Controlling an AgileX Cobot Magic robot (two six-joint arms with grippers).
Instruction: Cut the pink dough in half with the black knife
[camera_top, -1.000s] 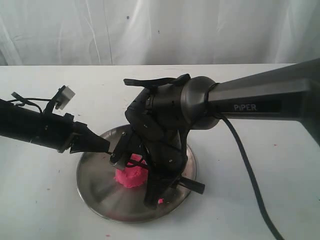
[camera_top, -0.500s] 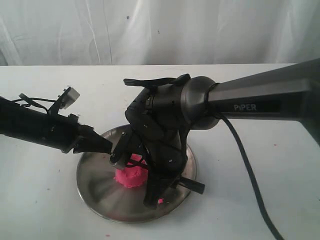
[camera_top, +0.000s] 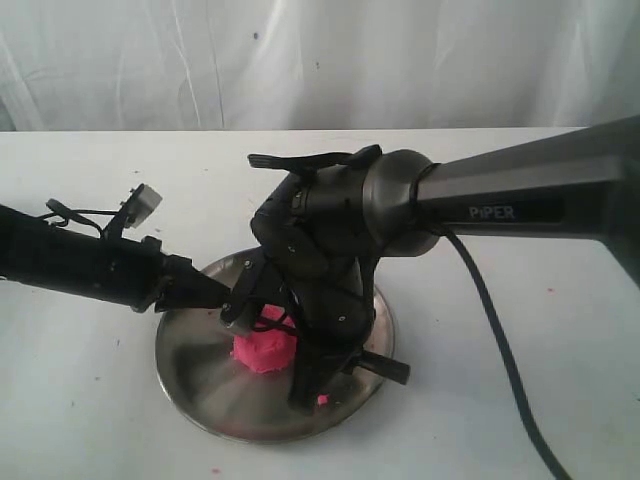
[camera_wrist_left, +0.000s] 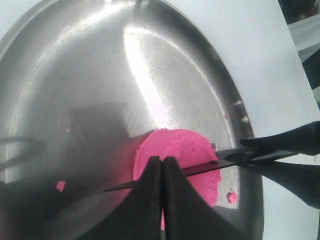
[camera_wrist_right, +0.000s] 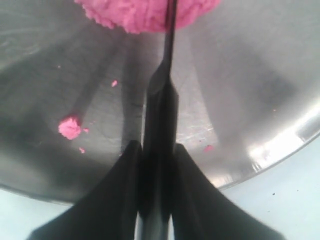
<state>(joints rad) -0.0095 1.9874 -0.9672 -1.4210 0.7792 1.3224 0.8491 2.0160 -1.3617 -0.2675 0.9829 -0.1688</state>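
The pink dough (camera_top: 263, 350) is one round flat-topped mound on the steel plate (camera_top: 200, 400). In the left wrist view the black knife (camera_wrist_left: 210, 167) lies across the dough (camera_wrist_left: 180, 147), its blade pressed into the top and its point past the mound. My right gripper (camera_wrist_right: 156, 145) is shut on the knife's handle (camera_wrist_right: 161, 105), and the blade runs on into the dough (camera_wrist_right: 145, 12). In the exterior view the right gripper (camera_top: 305, 385) points down beside the mound. My left gripper (camera_wrist_left: 161, 160) is shut and holds nothing; its tip (camera_top: 215, 293) hovers at the dough's edge.
Small pink crumbs (camera_wrist_right: 70, 127) lie on the plate (camera_wrist_right: 240, 100) near its rim, one (camera_wrist_left: 231, 196) beside the mound. The plate (camera_wrist_left: 75, 75) stands on a white table (camera_top: 520, 200) with a white curtain behind. The bulky right arm (camera_top: 400, 205) hangs over the plate.
The left arm has dropped lower and slid right, bringing its shut tip down to the plate by the dough. The right arm, knife and dough have hardly moved.
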